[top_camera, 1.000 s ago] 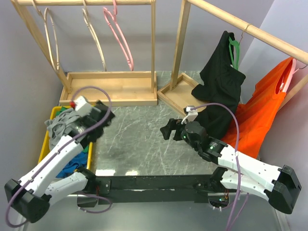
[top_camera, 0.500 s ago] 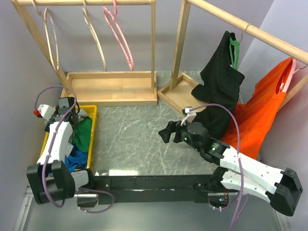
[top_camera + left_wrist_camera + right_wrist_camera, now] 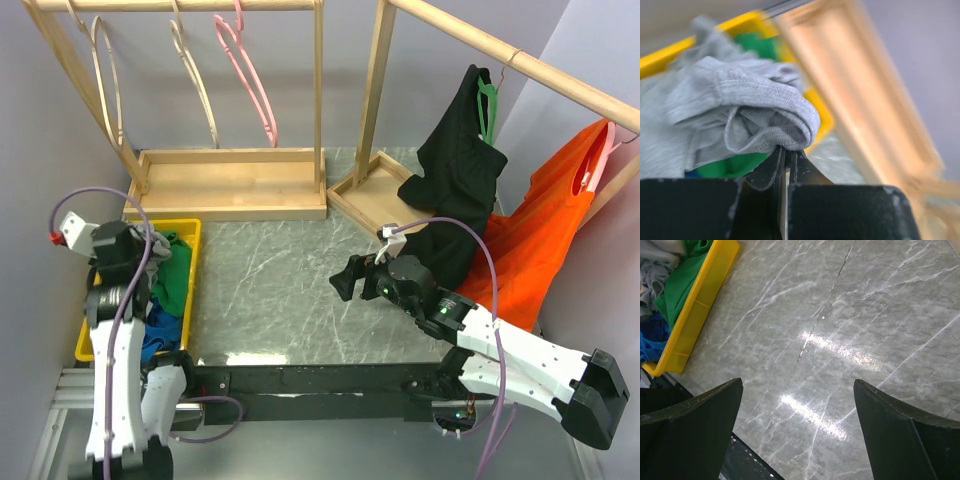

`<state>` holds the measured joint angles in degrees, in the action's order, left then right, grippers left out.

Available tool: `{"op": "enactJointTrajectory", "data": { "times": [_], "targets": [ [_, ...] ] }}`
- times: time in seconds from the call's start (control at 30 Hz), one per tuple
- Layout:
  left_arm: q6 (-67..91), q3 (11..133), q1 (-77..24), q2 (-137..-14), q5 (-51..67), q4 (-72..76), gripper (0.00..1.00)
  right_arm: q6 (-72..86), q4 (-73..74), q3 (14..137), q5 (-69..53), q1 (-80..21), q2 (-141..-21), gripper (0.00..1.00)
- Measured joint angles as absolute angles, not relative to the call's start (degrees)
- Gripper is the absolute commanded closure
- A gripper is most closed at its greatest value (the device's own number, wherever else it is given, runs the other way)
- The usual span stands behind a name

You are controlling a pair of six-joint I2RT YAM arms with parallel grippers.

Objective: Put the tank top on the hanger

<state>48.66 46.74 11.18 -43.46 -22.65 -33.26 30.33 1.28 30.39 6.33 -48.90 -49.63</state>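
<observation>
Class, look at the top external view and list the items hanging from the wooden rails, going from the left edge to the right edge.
First cream hanger → second cream hanger → pink hanger → black garment → orange garment.

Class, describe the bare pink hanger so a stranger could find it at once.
Find the wooden rack at the far left. Of the three on its rail, the hanger is the rightmost. It is pink beside two cream hangers, and bare, unlike the other pink hanger, holding an orange garment.
</observation>
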Motion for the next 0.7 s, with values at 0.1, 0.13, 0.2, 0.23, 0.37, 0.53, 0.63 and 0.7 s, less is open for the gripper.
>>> {"op": "enactJointTrajectory", "data": {
  "times": [0.1, 0.13, 0.2, 0.23, 0.37, 0.53, 0.63, 0.7],
  "targets": [
    [44.01, 50.15, 11.22, -37.78, -17.26, -33.06, 0.99, 30.33, 1.23, 30.39, 6.37, -48.9, -49.63, 0.0],
    [42.35, 51.31, 11.22, -35.97, -15.03, -32.64, 0.99, 30.33, 1.1, 30.39, 6.39, -48.9, -49.63, 0.0],
    [39.31, 53.28, 11.25, -33.1, -9.61, -31.59, 0.99, 30.33, 0.8, 30.39, 6.44, -48.9, -49.6, 0.0],
    [38.0, 54.08, 11.22, -31.7, -6.81, -30.74, 0.99, 30.33, 0.78, 30.39, 6.48, -48.9, -49.58, 0.0],
    [34.17, 56.99, 11.22, -27.44, 9.91, -24.38, 0.99, 30.2, 0.91, 30.44, 6.68, -48.9, -49.5, 0.0],
    [33.74, 64.73, 11.22, -29.34, 26.63, -17.39, 0.99, 30.02, 2.31, 31.7, 7.6, -48.9, -49.12, 0.0],
    [35.18, 72.71, 11.22, -34.22, 34.87, -12.12, 0.99, 29.5, 3.53, 33.71, 8.86, -48.9, -49.08, 0.0],
    [36.8, 77.65, 11.22, -37.63, 39.09, -8.88, 0.99, 29.15, 4.38, 35.68, 9.98, -48.9, -49.06, 0.0]
  ]
}}
